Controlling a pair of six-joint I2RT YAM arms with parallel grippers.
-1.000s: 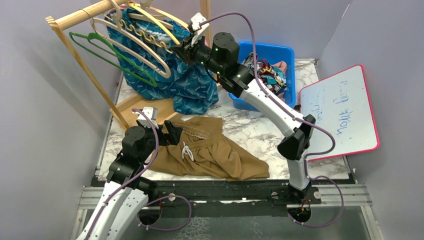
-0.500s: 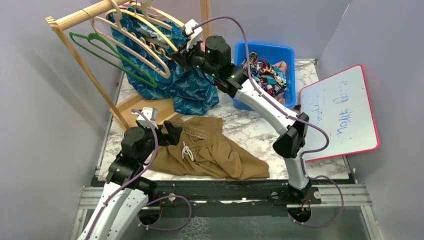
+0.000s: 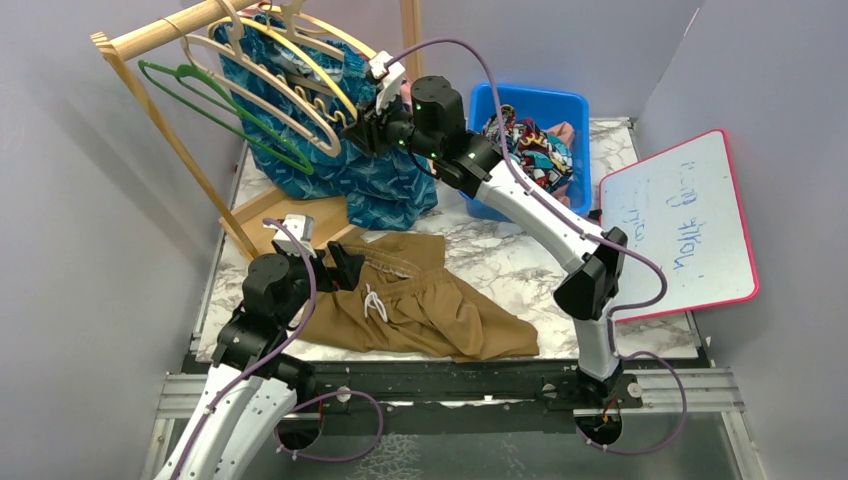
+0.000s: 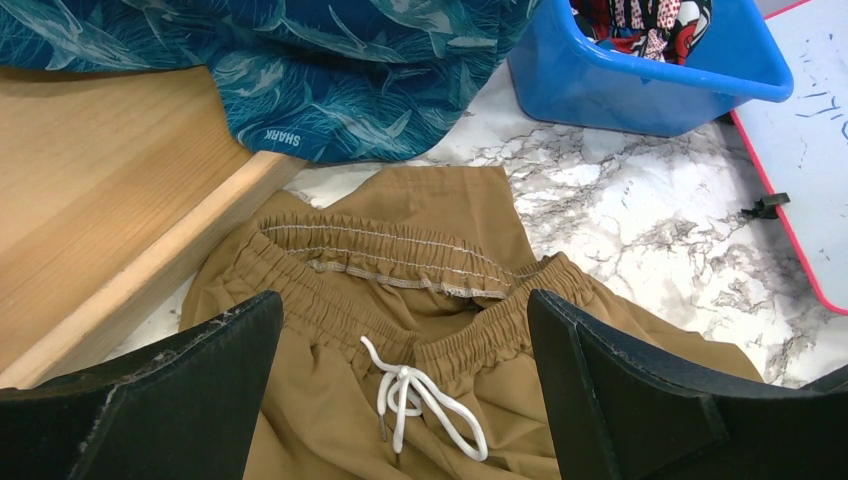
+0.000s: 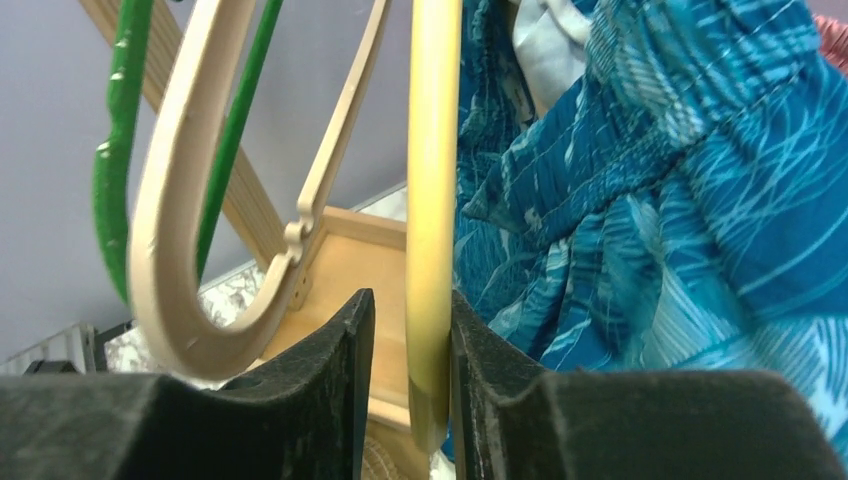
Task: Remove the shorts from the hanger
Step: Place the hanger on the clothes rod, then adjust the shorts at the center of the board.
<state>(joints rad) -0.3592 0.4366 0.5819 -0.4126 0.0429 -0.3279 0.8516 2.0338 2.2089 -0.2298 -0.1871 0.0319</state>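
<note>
Teal patterned shorts [image 3: 375, 180] hang on a wavy hanger at the wooden rack [image 3: 150, 35]; the right wrist view shows the teal patterned shorts [image 5: 650, 200] bunched to the right. My right gripper [image 3: 365, 125] is up at the hangers. Its jaws [image 5: 412, 300] stand slightly open around the tip of a yellow hanger [image 5: 432, 200], which touches the right finger and leaves a gap on the left. Olive-brown shorts [image 3: 430, 300] with a white drawstring lie flat on the table. My left gripper [image 3: 335, 262] hovers wide open over the olive-brown shorts' waistband [image 4: 400, 260], holding nothing.
Beige hangers [image 3: 270, 85] and a green hanger [image 3: 220, 110] hang on the rack, whose wooden base [image 3: 280, 205] sits under the teal shorts. A blue bin [image 3: 530, 100] at the back holds comic-print shorts [image 3: 535, 145]. A pink-framed whiteboard [image 3: 680, 225] lies on the right.
My right gripper's jaws have parted from the yellow hanger after being shut on it, and the wrist has moved down. The left arm has not moved.
</note>
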